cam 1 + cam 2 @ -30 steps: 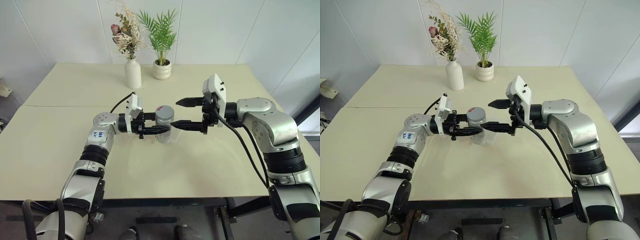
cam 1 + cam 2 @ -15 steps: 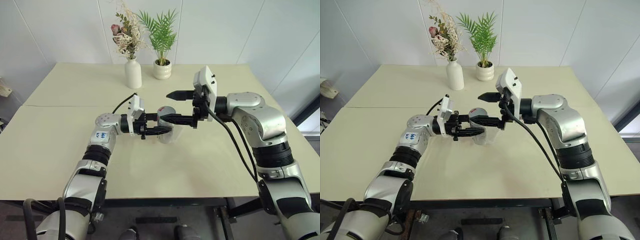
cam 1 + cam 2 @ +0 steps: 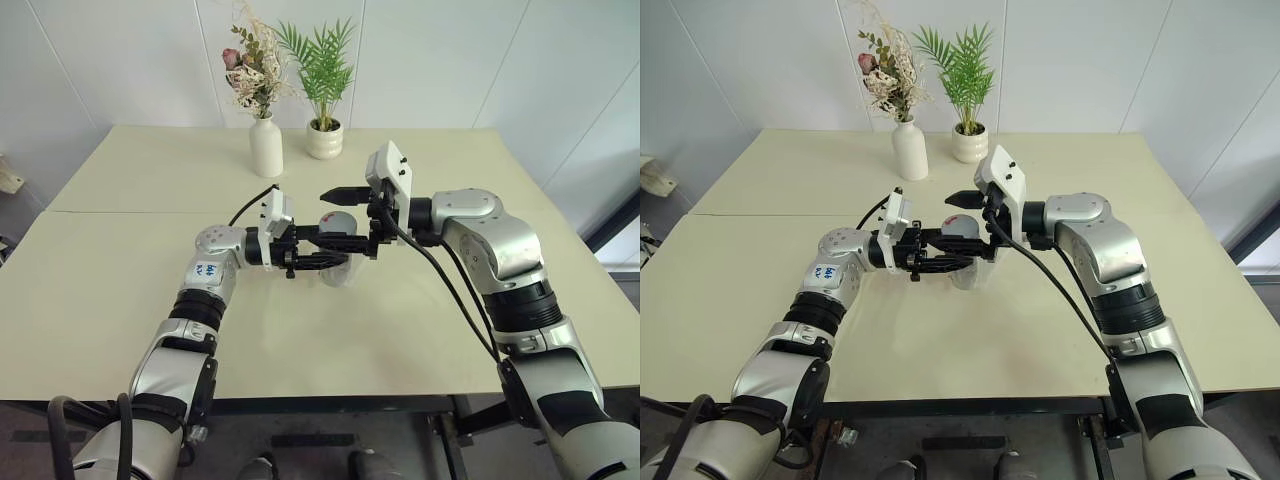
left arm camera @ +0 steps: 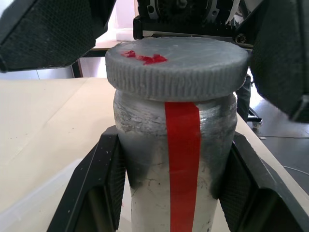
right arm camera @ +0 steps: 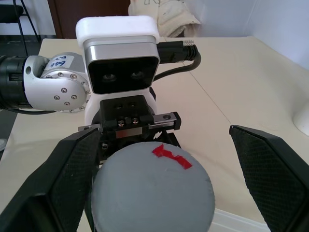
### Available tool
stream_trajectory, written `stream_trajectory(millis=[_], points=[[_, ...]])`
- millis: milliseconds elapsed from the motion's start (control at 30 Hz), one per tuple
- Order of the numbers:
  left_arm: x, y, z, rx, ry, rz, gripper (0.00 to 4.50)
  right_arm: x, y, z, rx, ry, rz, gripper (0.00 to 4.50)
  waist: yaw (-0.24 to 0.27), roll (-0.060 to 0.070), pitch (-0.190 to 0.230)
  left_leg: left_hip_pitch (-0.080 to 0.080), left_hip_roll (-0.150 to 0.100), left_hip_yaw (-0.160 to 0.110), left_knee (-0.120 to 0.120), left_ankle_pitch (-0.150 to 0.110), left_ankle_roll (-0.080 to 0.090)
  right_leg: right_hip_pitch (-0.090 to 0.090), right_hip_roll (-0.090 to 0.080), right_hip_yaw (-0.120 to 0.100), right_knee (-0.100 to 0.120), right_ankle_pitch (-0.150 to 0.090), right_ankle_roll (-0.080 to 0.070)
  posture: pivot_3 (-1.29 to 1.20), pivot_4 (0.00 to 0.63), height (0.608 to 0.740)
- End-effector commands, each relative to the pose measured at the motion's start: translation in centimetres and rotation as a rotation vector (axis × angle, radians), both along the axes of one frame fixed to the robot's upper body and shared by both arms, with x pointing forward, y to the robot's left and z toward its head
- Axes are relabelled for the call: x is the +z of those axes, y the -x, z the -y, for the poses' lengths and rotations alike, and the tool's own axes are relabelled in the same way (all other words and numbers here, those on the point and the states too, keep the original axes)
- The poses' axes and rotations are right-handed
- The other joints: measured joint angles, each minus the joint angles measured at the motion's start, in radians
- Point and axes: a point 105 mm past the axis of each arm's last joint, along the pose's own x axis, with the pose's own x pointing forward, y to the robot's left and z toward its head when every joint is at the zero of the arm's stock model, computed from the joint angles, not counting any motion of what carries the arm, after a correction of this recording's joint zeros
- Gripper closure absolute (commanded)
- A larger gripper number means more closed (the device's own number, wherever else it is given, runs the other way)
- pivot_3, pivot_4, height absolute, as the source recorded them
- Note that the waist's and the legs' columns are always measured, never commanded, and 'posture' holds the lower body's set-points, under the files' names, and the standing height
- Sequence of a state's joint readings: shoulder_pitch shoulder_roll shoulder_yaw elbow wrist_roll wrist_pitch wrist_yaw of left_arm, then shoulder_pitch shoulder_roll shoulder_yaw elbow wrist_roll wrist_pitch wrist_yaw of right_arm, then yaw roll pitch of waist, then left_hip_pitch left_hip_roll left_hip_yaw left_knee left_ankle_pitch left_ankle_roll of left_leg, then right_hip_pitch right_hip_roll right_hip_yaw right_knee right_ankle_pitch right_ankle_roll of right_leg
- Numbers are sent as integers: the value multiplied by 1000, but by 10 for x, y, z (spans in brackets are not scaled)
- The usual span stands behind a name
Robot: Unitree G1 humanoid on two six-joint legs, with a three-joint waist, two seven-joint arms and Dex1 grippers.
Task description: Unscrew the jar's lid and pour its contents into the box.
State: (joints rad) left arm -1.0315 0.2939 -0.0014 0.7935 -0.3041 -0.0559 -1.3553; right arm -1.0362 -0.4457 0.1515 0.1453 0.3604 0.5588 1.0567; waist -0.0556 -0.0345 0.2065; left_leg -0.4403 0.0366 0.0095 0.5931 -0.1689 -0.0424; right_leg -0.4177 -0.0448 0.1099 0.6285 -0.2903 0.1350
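The silvery-grey jar (image 4: 145, 145) with its red stripe stands upright between the fingers of my left gripper (image 3: 328, 254), which is shut on its body a little above the table. The grey lid (image 5: 152, 193) with a red mark sits on top of the jar. My right gripper (image 3: 326, 216) comes in from the right and is open. Its two fingers (image 5: 72, 179) stand on either side of the lid, apart from it. The clear plastic box (image 3: 347, 276) lies on the table right under the jar. The contents are hidden inside.
A white vase (image 3: 265, 146) of dried flowers and a white plant pot (image 3: 324, 140) stand at the back of the cream table (image 3: 430, 310). A seam crosses the tabletop on the left.
My right gripper has moved left, from beside the jar to having its open fingers around the lid. The left gripper and the jar have moved slightly to the right.
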Motion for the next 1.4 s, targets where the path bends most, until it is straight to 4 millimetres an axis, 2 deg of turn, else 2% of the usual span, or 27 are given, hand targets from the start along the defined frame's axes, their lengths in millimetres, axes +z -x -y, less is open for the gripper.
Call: stream_trajectory(millis=[33,1400], points=[[13,4,2,-20,4,62,2344,15,4,-2,19,-15,63,0,-1,0,0,0,0,0,0,0,0,0,0,0,0,0,0,0,150,740],[10,3,-5,2,-2,50,2344,8,5,22,-28,18,50,0,-1,0,0,0,0,0,0,0,0,0,0,0,0,0,0,0,150,740]])
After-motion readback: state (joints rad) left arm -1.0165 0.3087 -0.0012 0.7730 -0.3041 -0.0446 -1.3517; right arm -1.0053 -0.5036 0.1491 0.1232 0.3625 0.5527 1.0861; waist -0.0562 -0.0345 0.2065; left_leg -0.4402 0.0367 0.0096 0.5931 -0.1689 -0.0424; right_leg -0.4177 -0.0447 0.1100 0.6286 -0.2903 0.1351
